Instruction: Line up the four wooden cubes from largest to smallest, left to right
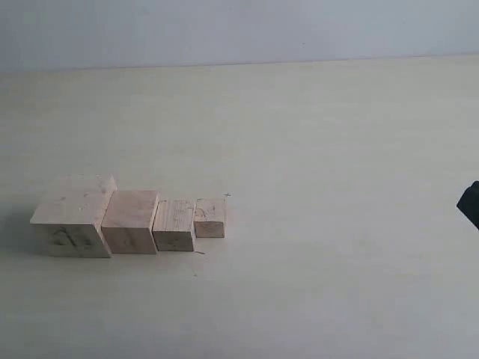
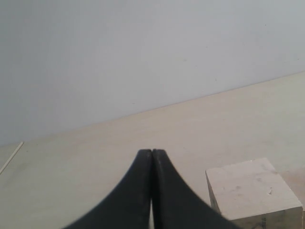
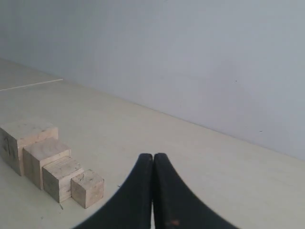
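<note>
Four pale wooden cubes stand in a touching row at the left of the exterior view. The largest cube (image 1: 73, 215), with dark grain marks on its front face, is leftmost, then the second cube (image 1: 130, 221), the third cube (image 1: 174, 224) and the smallest cube (image 1: 210, 217). The right wrist view shows the same row, from largest cube (image 3: 21, 143) to smallest cube (image 3: 87, 188). My right gripper (image 3: 153, 156) is shut on nothing, well away from the row; a dark part of its arm (image 1: 470, 203) shows at the exterior view's right edge. My left gripper (image 2: 151, 151) is shut and empty, beside the largest cube (image 2: 251, 191).
The cubes rest on a pale cream table (image 1: 322, 187) that meets a light grey wall (image 1: 239, 30) behind. Nothing else stands on the tabletop.
</note>
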You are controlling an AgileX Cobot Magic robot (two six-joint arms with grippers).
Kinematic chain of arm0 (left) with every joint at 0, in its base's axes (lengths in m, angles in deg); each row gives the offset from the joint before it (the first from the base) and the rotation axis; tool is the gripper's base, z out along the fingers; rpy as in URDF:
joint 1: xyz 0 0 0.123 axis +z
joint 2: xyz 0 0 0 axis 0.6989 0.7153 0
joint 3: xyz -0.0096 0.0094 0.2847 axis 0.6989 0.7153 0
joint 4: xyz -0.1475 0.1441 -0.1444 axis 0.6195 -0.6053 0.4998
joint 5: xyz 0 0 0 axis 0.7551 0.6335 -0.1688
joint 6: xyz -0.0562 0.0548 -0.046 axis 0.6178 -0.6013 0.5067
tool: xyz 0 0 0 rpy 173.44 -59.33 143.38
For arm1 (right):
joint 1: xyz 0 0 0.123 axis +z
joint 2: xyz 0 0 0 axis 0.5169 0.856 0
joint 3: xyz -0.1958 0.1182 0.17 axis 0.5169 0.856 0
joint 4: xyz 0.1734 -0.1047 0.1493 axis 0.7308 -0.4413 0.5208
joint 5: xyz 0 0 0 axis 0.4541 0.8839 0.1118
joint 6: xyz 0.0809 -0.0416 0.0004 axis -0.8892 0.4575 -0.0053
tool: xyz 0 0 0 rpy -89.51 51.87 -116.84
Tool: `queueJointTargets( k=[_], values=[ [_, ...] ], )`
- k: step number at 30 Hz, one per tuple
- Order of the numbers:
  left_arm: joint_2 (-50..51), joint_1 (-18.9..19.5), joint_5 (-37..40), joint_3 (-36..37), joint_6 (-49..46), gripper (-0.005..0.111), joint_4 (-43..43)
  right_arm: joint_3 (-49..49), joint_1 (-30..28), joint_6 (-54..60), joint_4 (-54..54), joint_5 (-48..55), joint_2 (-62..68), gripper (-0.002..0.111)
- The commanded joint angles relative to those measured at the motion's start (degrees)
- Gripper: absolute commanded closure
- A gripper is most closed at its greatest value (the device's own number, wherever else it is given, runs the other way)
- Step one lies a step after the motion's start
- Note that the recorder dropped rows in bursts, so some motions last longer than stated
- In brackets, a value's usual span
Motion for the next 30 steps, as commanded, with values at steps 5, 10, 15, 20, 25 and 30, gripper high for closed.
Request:
queueJointTargets(
  k=[5,10,15,20,25,30],
  values=[
    [-0.38,0.11,-0.36,0.0,0.26,0.107,0.25,0.23,0.03,0.05,-1.14,0.04,-0.4,0.108],
    [-0.38,0.11,-0.36,0.0,0.26,0.107,0.25,0.23,-0.31,0.05,-1.15,0.04,-1.16,0.108],
    [-0.38,0.11,-0.36,0.0,0.26,0.107,0.25,0.23,-10.3,0.05,-0.95,0.13,-6.05,0.108],
    [-0.38,0.11,-0.36,0.0,0.26,0.107,0.25,0.23,-25.52,0.05,3.61,-0.27,-8.81,0.108],
    [-0.38,0.11,-0.36,0.0,0.26,0.107,0.27,0.23,-32.33,0.05,5.42,2.06,-8.81,0.108],
    [-0.38,0.11,-0.36,0.0,0.26,0.107,0.27,0.23,-32.61,0.18,5.42,5.74,-8.81,0.108]
  ],
)
